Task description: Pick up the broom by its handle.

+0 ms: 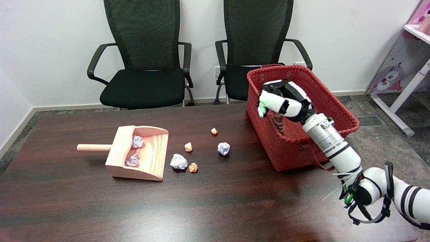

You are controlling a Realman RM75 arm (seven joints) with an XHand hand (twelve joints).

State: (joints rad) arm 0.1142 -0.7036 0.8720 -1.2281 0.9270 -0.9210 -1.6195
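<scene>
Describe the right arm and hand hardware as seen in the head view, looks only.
The right arm is a chain of white cylindrical segments with black bands at the joints and a silver-grey wrist section bearing a small logo. Black cables loop around the elbow, with white zip ties and a bit of green there. The right hand is black and white; its fingers have white shells, one tinted green.
</scene>
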